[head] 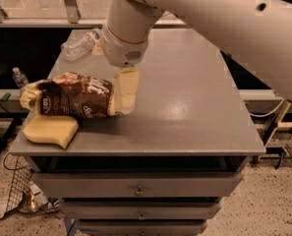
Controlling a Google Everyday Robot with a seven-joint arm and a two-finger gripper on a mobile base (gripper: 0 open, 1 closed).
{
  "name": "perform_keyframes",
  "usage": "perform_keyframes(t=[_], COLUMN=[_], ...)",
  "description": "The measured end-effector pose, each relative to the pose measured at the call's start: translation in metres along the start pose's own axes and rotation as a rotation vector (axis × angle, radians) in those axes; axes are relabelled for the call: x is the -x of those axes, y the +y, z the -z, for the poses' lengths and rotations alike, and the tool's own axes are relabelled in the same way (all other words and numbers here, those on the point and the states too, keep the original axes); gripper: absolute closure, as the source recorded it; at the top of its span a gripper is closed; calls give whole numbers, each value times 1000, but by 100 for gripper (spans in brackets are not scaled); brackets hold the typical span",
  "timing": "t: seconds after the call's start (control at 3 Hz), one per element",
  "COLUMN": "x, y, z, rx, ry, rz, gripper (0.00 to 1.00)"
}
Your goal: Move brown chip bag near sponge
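The brown chip bag (pixel 72 98) lies on its side at the front left of the grey table (pixel 185 107), its pale yellow left end at the table's left edge. The sponge (pixel 50 131) lies flat at the front left corner, just in front of the bag and touching or almost touching it. My gripper (pixel 125 95) hangs from the big white arm and points down at the bag's right end, close beside it. It hides that end of the bag.
A clear plastic water bottle (pixel 79 44) lies on its side at the table's back left. Drawers (pixel 138 191) fill the front under the tabletop. A small bottle (pixel 18 76) stands left of the table, and clutter sits on the floor at left.
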State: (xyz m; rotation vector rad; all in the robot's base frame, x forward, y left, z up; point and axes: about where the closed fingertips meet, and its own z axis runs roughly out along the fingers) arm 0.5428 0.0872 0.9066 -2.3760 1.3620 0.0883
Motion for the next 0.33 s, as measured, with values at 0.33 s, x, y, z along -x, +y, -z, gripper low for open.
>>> perform_keyframes(t=[0.33], x=[-57], y=[28], z=[15], rx=[-38], ry=[3], rz=[-125], gripper=[0])
